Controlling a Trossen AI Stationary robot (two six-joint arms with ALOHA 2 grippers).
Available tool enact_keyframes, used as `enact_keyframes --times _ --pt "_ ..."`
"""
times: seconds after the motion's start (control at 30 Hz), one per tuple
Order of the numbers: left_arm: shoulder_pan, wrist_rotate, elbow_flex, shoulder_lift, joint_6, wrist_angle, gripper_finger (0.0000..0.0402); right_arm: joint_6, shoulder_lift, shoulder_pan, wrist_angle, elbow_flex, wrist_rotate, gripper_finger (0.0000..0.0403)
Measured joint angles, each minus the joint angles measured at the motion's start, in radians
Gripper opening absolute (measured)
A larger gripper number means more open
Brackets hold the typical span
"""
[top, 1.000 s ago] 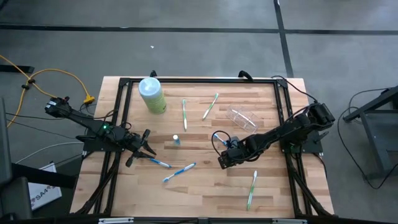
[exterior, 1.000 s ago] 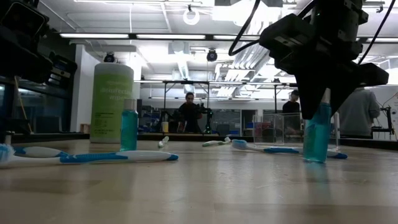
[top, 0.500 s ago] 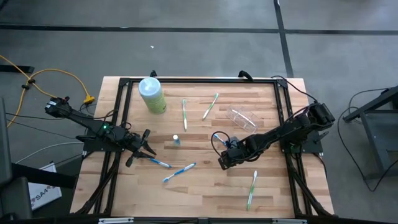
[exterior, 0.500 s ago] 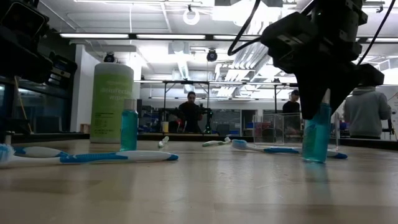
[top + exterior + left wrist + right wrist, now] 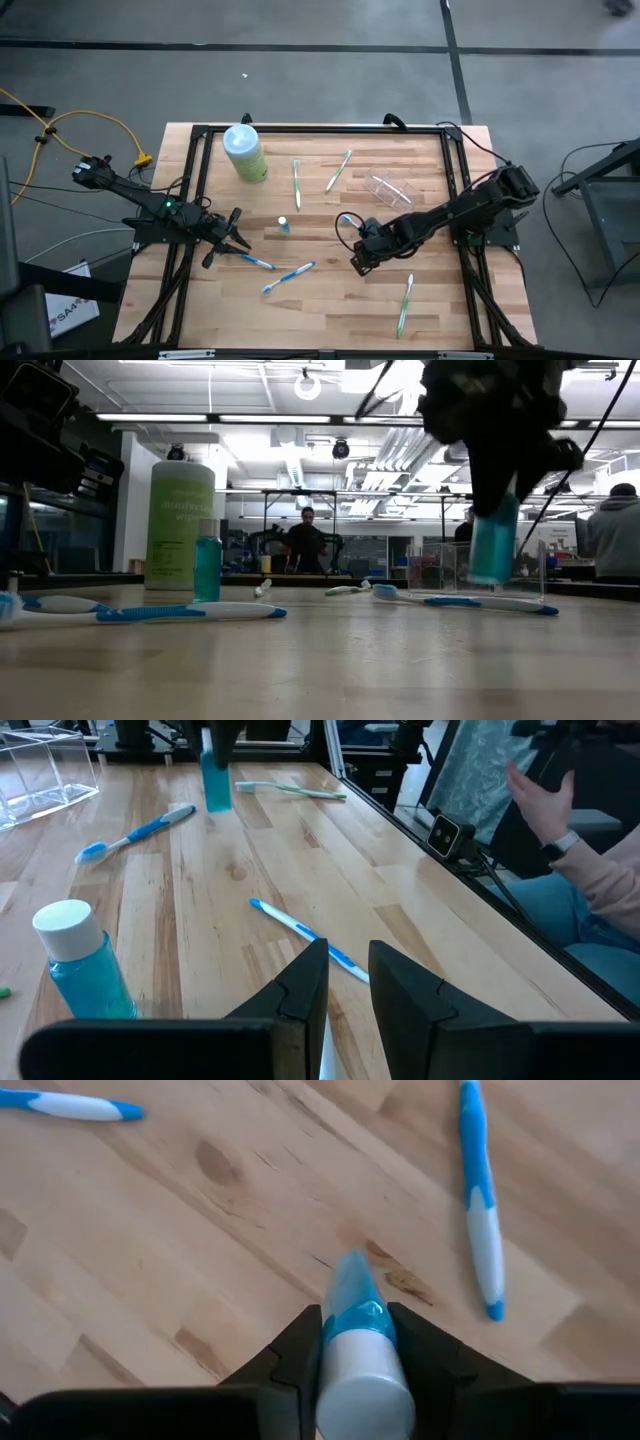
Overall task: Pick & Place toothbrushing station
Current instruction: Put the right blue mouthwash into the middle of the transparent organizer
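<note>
A: Toothbrushing station, the small see-through colourless plastic holder (image 5: pixel 391 190), where is it?

B: On the wooden counter (image 5: pixel 320 300), in the far right part, beyond the right tool (image 5: pixel 357 262) and a little further toward the right edge. No tool is touching it.

A: And that tool?

B: Clenched on a small blue bottle with a white cap (image 5: pixel 358 1342), which the low view shows hanging clear of the counter. So the holder lies up beyond the right arm's own line, toward the far edge.

A: Which arm is nearer?

B: The right one, plainly. The left tool (image 5: pixel 236 232) waits near the left edge, well apart from the holder, its fingers (image 5: pixel 300 990) parted with nothing between them. A second blue bottle (image 5: pixel 283 225) stands near it.

A: The holder's long axis?

B: From above it looks slanted, its far-left end pointing toward the green toothbrush (image 5: pixel 339 169). I judge the carried bottle must travel back and rightward to come over it.
</note>
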Motion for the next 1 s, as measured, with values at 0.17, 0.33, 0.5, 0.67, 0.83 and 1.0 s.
enact_keyframes --times 0.17,0.33,0.5,0.67,0.83,1.0 --pt "0.0 0.0 0.0 0.0 0.0 0.0 0.0071 -0.071 0.0 -0.008 -0.192 0.135 0.065 0.0087" --pt "0.0 0.0 0.0 0.0 0.0 0.0 0.0071 -0.13 0.0 -0.063 -0.348 0.222 0.084 0.0087" --pt "0.0 0.0 0.0 0.0 0.0 0.0 0.0071 -0.215 0.0 -0.168 -0.425 0.232 0.084 0.0087" --pt "0.0 0.0 0.0 0.0 0.0 0.0 0.0071 -0.331 -0.011 -0.284 -0.447 0.232 0.084 0.0087" --pt "0.0 0.0 0.0 0.0 0.0 0.0 0.0071 -0.386 -0.075 -0.399 -0.443 0.232 0.13 0.0087" --pt "0.0 0.0 0.0 0.0 0.0 0.0 0.0071 -0.391 -0.159 -0.505 -0.447 0.232 0.162 0.0087"
